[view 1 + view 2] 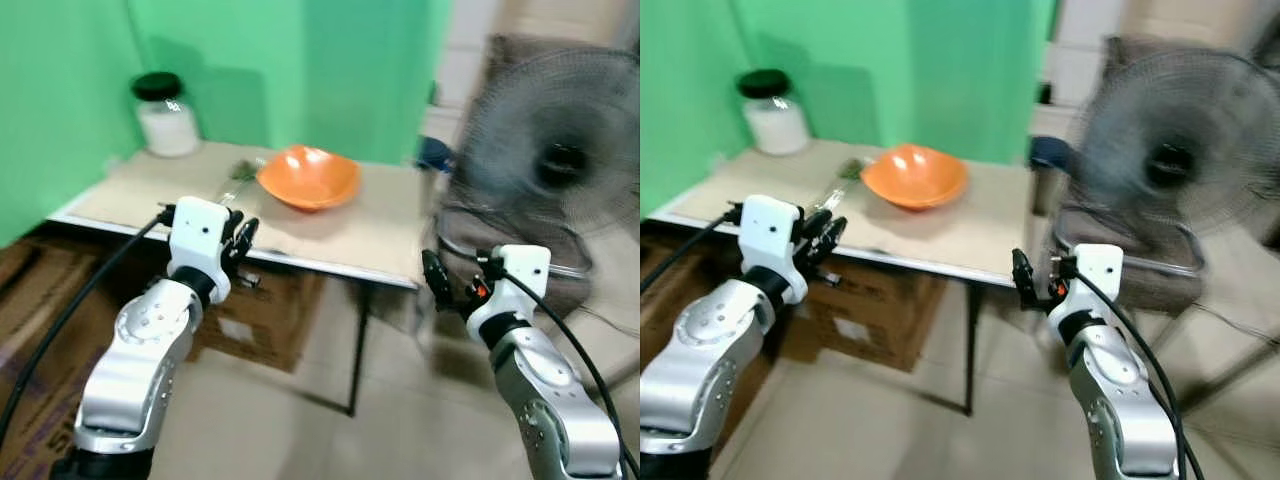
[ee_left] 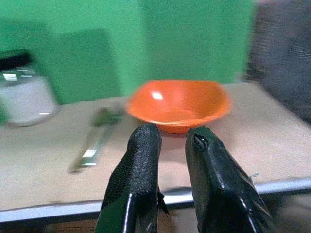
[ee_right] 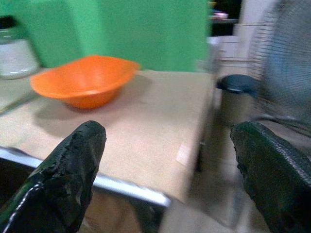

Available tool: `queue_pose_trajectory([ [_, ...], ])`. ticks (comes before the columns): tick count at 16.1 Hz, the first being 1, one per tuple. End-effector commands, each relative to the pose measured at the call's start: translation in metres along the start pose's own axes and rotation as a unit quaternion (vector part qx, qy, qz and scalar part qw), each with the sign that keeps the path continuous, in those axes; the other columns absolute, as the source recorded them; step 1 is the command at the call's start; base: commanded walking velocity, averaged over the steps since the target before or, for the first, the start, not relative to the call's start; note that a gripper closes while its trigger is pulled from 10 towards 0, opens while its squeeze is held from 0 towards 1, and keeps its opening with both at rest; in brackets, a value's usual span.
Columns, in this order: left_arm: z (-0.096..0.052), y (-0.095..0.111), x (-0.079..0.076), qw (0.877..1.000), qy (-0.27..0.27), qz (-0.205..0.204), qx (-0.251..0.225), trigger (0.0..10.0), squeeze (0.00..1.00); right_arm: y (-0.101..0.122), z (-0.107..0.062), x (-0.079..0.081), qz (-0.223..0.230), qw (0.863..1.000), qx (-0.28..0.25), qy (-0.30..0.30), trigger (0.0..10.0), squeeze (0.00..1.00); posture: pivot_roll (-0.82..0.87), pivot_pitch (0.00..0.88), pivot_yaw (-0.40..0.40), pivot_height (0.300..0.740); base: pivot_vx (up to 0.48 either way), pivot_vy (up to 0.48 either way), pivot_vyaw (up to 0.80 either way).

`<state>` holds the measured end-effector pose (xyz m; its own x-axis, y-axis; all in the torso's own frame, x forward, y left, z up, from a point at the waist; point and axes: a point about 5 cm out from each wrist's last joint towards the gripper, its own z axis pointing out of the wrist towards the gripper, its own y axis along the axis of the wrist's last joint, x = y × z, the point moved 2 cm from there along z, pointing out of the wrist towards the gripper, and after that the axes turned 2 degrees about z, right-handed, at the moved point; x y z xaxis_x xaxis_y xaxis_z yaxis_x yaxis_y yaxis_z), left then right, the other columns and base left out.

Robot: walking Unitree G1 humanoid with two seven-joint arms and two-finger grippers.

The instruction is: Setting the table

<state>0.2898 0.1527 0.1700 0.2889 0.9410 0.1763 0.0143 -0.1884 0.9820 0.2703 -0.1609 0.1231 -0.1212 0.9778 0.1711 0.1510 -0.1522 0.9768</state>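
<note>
Two grippers raised short of the table, nothing picked up yet.

Little of the setting looks done: an orange bowl (image 1: 309, 178) sits mid-table (image 1: 380, 240), a spoon-like utensil (image 2: 95, 141) lies just beside it toward the jar (image 1: 165, 115). The left gripper (image 2: 167, 141) hovers at the table's near edge, fingers nearly pressed together and empty; the right gripper (image 3: 167, 145), fingers spread wide and empty, hangs off the table's corner near a fan (image 1: 555, 165). Reaching and placing seem still ahead.
</note>
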Motion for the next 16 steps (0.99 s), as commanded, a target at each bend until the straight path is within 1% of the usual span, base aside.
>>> queue_pose_trajectory([
  [1, -0.003, -0.002, 0.006, 1.000, 0.008, 0.003, 0.008, 10.0, 0.00, 0.004, 0.001, 0.009, 0.002, 1.000, -0.009, 0.016, 10.0, 1.00, 0.10, 0.000, -0.001, 0.740, 0.431, 0.000, 0.00],
  [4, -0.002, -0.002, 0.004, 1.000, 0.003, 0.004, 0.009, 10.0, 0.00, 0.004, 0.000, 0.007, 0.002, 1.000, -0.011, 0.013, 10.0, 1.00, 0.09, 0.000, 0.002, 0.740, 0.428, 0.000, 0.00],
  [7, -0.002, -0.003, 0.002, 1.000, 0.000, 0.004, 0.010, 10.0, 0.00, 0.006, -0.001, 0.006, -0.002, 1.000, -0.013, 0.016, 10.0, 1.00, 0.09, 0.000, -0.003, 0.740, 0.417, 0.000, 0.48],
  [8, -0.002, -0.003, 0.001, 1.000, 0.000, 0.004, 0.010, 10.0, 0.00, 0.006, -0.001, 0.006, 0.005, 1.000, -0.013, 0.015, 10.0, 1.00, 0.09, 0.000, -0.003, 0.740, 0.416, 0.000, 0.00],
  [10, -0.002, -0.004, 0.000, 1.000, -0.005, 0.005, 0.011, 10.0, 0.00, 0.007, 0.001, 0.001, 0.012, 1.000, -0.012, 0.007, 10.0, 1.00, 0.09, 0.000, -0.008, 0.740, 0.411, 0.000, 0.00],
  [12, -0.003, -0.007, -0.005, 1.000, -0.017, 0.010, 0.014, 10.0, 0.00, 0.009, 0.003, -0.004, 0.018, 1.000, -0.009, 0.001, 10.0, 1.00, 0.08, 0.000, -0.014, 0.740, 0.397, 0.000, 0.00],
  [13, -0.003, -0.009, -0.008, 0.999, -0.030, 0.013, 0.017, 10.0, 0.00, 0.009, 0.005, -0.007, 0.010, 1.000, -0.004, -0.007, 10.0, 0.83, 0.08, 0.000, -0.017, 0.740, 0.000, 0.000, 0.00],
  [14, -0.005, -0.012, -0.014, 0.998, -0.056, 0.014, 0.026, 10.0, 0.00, 0.010, 0.010, -0.011, 0.010, 1.000, 0.005, -0.017, 10.0, 0.64, 0.08, 0.000, -0.024, 0.740, 0.000, 0.000, 0.00],
  [15, -0.007, -0.013, -0.017, 0.997, -0.074, 0.015, 0.029, 10.0, 0.00, 0.012, 0.016, -0.014, 0.018, 0.999, 0.021, -0.025, 10.0, 0.00, 0.08, 0.000, -0.026, 0.740, 0.000, 0.000, 0.00],
  [16, -0.005, -0.011, -0.014, 0.997, -0.075, 0.000, 0.024, 10.0, 0.15, 0.015, 0.024, -0.015, 0.026, 0.999, 0.039, -0.022, 10.0, 0.00, 0.07, 0.000, -0.022, 0.740, 0.000, 0.000, 0.00],
])
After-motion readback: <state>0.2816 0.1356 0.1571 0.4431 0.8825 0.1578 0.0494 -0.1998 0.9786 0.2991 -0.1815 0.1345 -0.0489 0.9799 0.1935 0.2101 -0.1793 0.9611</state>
